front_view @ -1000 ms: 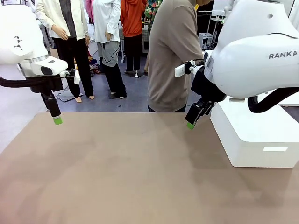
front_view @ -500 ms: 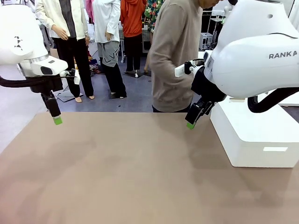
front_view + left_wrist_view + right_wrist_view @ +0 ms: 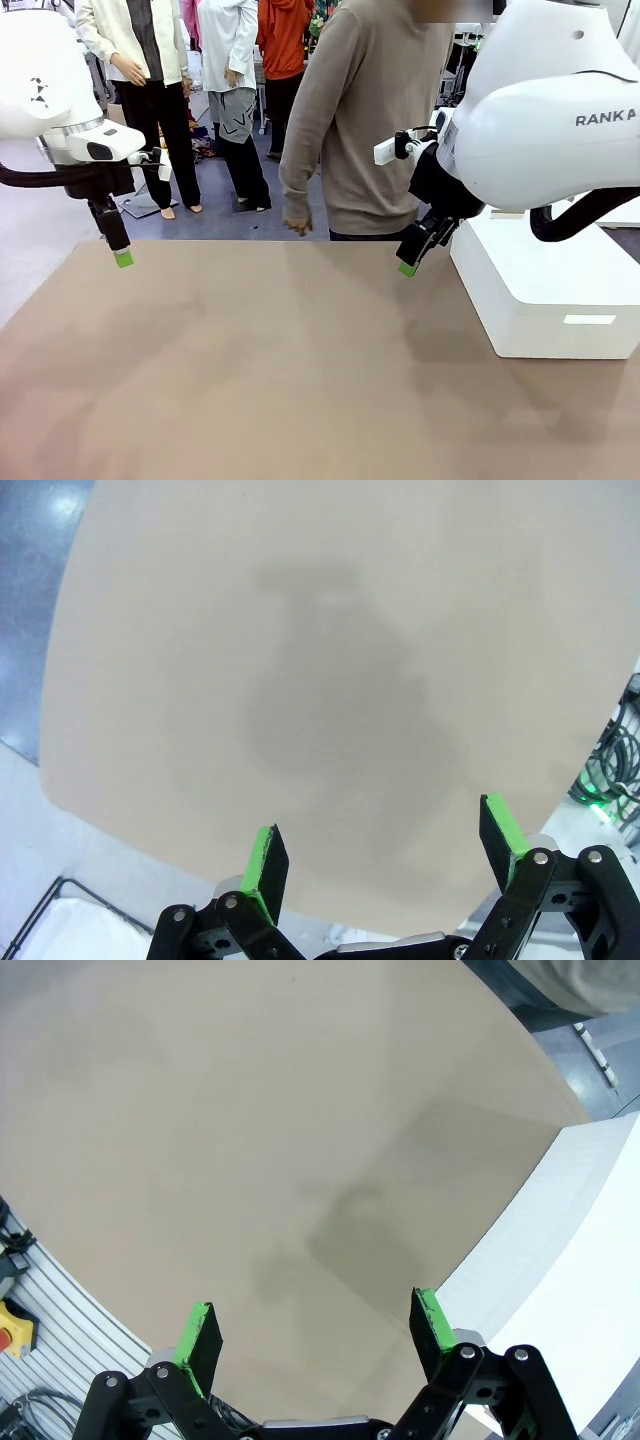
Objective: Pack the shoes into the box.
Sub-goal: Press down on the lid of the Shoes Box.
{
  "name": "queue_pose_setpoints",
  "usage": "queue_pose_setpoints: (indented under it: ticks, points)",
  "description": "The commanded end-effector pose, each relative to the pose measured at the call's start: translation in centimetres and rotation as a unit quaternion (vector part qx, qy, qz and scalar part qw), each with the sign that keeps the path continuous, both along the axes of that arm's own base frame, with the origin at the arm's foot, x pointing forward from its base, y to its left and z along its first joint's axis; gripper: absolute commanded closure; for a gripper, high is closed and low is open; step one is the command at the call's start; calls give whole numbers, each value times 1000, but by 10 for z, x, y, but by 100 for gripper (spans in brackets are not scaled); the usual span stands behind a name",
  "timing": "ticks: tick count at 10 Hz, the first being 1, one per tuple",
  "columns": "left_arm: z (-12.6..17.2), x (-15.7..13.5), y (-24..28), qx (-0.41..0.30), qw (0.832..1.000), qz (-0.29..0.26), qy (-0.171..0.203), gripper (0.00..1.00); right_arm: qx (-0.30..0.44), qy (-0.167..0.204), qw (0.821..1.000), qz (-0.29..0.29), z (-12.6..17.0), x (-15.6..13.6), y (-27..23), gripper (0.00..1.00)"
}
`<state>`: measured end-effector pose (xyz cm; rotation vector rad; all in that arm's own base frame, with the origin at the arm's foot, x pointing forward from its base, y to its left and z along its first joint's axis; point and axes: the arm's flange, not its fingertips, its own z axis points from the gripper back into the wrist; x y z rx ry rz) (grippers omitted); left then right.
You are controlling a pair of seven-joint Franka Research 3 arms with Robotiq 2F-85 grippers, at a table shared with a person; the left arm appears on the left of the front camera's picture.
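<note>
both arms hang where they were a second ago, but the person (image 3: pixel 375 120) at the far side has shifted: the tan-sleeved body now stands more to the picture's left and a hand (image 3: pixel 296 222) has dropped into sight just above the far edge of the table (image 3: pixel 260 370).

the left gripper (image 3: pixel 122 256) hovers over the table's far left corner, its green-padded jaws spread wide and empty in the left wrist view (image 3: pixel 385 865), with bare brown surface under it and the table's rounded corner and the grey floor close on one side. the right gripper (image 3: pixel 408 266) hangs near the far edge, just beside the white block (image 3: pixel 545 290) that sits on the table's right side; its jaws are also spread wide with nothing between them (image 3: pixel 315 1330).

the shoes and the box cannot be seen on the table from any camera (so their place cannot be told).

the middle and near parts of the table lie open from the left edge across to the white block, which walls off the right side.
</note>
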<state>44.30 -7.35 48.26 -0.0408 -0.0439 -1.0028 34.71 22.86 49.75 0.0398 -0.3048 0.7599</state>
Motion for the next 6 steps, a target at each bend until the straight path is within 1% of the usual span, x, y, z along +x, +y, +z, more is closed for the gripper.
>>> queue_pose_setpoints:
  ticks: [1, 6]
  points:
    - [2, -1, 4, 3, 1000, -8, 2, 0, -1, 0, 1000, 4, 4, 1, 0, 0]
    - [2, -1, 4, 3, 1000, -8, 2, 0, -1, 0, 1000, 4, 4, 1, 0, 0]
